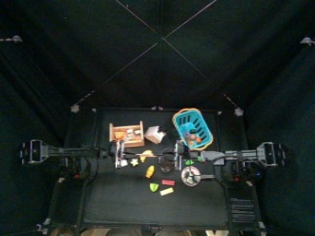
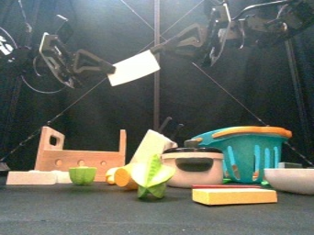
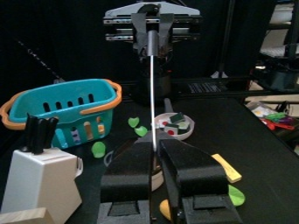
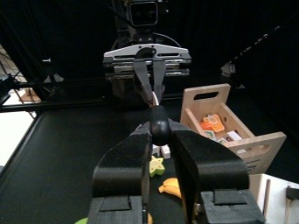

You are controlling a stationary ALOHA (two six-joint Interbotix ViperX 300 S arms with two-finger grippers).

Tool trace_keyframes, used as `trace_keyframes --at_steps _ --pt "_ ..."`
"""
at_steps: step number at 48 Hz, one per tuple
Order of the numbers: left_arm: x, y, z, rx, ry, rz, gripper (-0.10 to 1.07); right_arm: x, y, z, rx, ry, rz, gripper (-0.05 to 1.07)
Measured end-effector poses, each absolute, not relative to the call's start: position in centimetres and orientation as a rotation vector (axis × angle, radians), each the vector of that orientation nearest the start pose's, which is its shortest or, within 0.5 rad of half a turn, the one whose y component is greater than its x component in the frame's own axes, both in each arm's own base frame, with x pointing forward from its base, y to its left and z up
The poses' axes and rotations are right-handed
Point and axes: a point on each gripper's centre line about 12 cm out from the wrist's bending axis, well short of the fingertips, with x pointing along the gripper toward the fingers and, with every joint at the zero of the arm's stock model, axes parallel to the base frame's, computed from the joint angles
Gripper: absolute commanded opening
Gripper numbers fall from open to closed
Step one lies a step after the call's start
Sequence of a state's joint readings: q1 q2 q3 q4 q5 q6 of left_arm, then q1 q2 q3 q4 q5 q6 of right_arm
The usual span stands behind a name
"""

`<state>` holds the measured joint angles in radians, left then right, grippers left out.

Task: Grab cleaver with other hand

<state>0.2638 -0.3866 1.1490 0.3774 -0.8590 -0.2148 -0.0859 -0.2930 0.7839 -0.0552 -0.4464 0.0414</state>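
Cleaver is held in the air, well above the table and up-left of the teal basket as the front camera sees it. Pale blade points away from the basket, dark handle runs back toward it. Left gripper: jaws pinched on the blade end, which shows edge-on as a thin white line running out from them. Right gripper: jaws clenched around the dark handle, facing the left one along the cleaver's length. Judgement: both claws are on the tool, so this is mid-handover, with one release left to make. Risks: if the right lets go before the left's hold is firm, the handle end would swing down about the blade. The cleaver could then fall onto the pot beside the basket, or onto the toy food around it. If either arm pulls away while both are clamped, the smooth blade may slide or twist in the left jaws. How deep the right's grip sits on the handle cannot be told.
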Motion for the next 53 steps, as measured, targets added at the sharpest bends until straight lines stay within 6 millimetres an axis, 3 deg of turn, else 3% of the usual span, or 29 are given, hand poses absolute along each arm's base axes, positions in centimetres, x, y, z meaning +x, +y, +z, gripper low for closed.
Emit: trace_keyframes --at_steps 8,13,53 --pt "27.2 3.8 22.7 0.052 -0.060 -0.021 0.44 35.4 -2.8 28.0 0.000 0.059 -0.064 0.96" --pt "27.1 3.8 22.7 0.053 -0.059 -0.021 0.44 35.4 -2.7 28.0 0.005 0.059 -0.063 1.04" --pt "26.3 3.6 22.1 0.050 -0.044 -0.022 0.44 35.5 -3.0 27.0 0.053 0.113 -0.087 1.04"
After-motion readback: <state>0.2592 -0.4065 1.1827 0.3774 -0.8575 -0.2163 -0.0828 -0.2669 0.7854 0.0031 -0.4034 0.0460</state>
